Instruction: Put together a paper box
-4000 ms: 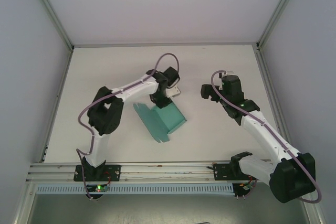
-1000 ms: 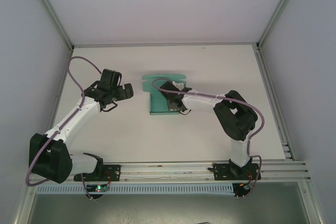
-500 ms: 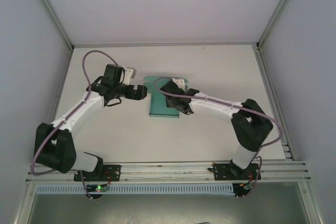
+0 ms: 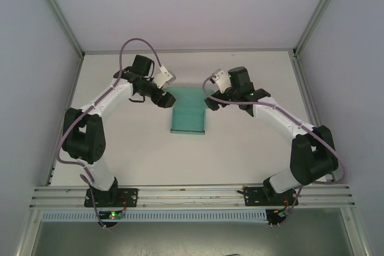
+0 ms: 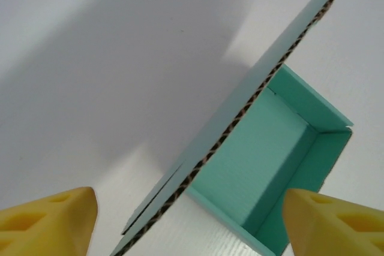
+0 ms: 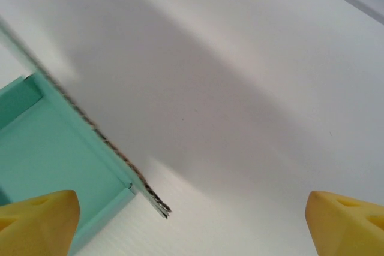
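Two sets of yellow fingers, both spread wide, nothing held. My left gripper point(image 4: 163, 101) hangs just off the far-left corner of the paper box point(image 4: 188, 121); my right gripper point(image 4: 210, 102) hangs just off its far-right corner. The box sits mid-table point(image 4: 252, 154), between my two arms; it is a low teal tray with its walls up and a broad flap point(image 4: 185, 95) rising at the far end.

From the left wrist, the flap's raw edge runs slantwise between my left fingers point(image 5: 54, 217), with the open tray on its right. From the right wrist, my right fingers point(image 6: 39, 214) frame bare table, with the box's corner off to the left. Whether the flap stands upright or leans back, I cannot tell.

My read: that flap comes down over the tray next. To do it well, I'd take the flap by its side edges, both sides level, so it doesn't skew; pinch lightly, because this card looks thin and would crease. I'd let the fold line do the bending and not drag, since the box looks light enough to slide. If it shifts, one gripper steadies a tray wall while the other folds.
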You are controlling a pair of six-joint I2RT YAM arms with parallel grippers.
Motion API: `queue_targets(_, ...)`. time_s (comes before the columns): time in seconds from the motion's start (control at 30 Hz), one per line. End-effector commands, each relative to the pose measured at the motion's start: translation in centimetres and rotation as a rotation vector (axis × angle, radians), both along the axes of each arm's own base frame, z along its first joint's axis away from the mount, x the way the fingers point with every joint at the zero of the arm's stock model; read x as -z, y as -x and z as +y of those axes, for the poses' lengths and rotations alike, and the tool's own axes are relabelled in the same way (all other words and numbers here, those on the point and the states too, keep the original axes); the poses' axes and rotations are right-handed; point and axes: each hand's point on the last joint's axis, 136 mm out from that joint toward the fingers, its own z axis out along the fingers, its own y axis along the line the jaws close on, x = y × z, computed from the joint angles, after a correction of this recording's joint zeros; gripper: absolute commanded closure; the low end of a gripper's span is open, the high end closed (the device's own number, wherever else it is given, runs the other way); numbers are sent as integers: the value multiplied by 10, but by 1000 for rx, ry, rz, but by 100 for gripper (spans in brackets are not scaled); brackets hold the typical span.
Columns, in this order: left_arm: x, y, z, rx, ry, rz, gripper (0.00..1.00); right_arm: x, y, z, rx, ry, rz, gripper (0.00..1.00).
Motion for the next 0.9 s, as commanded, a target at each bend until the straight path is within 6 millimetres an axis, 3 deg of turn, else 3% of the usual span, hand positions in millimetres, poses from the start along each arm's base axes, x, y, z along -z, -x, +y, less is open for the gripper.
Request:
queue_targets(0.0, 0, 20, 1, 174, -12, -4, 31, 0, 24, 32, -350, 3, 19, 5)
queue_targets(0.17, -3, 16, 5, 215, -69, 19, 53, 6, 5, 33, -342, 39, 76, 14)
queue_targets(0.33, 10, 12, 10, 250, -134, 13, 57, 18, 13, 33, -386, 62, 169, 28)
queue_targets(0.47, 12, 15, 12, 277, -151, 34, 61, 25, 18, 26, -384, 98, 212, 48)
queue_targets(0.53, 11, 12, 12, 275, -152, 17, 64, 26, 17, 23, -379, 104, 213, 49)
queue_targets(0.67, 12, 7, 10, 272, -160, 17, 69, 27, 16, 21, -378, 121, 209, 62)
queue_targets(0.77, 13, 7, 10, 275, -167, 20, 79, 29, 16, 21, -382, 122, 218, 77)
queue_targets(0.87, 14, 8, 10, 276, -178, 26, 87, 33, 19, 20, -387, 126, 240, 85)
